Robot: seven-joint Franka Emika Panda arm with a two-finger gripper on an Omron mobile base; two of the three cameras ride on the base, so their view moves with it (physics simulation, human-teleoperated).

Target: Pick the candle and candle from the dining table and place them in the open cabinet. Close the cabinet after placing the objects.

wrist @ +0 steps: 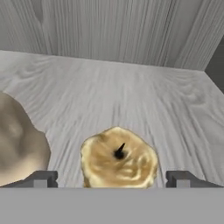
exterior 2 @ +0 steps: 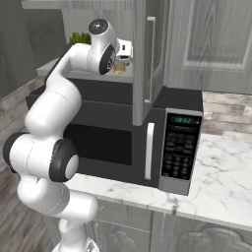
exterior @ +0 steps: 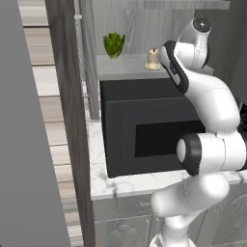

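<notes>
Presently, your gripper (wrist: 112, 179) stands open astride the tan candle (wrist: 119, 158), now resting on the cabinet shelf (wrist: 131, 96) beside the cream candle (exterior: 153, 60). Placement looks complete; next, withdraw clear and shut the cabinet door (exterior 2: 143, 59).

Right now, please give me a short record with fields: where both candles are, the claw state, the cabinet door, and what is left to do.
tan-gold candle: on cabinet shelf, between the claw fingertips, not gripped
cream candle: on same shelf, beside it
claw: open
cabinet door: open
other on shelf: green plant
below: microwave
left to do: close the door
</notes>
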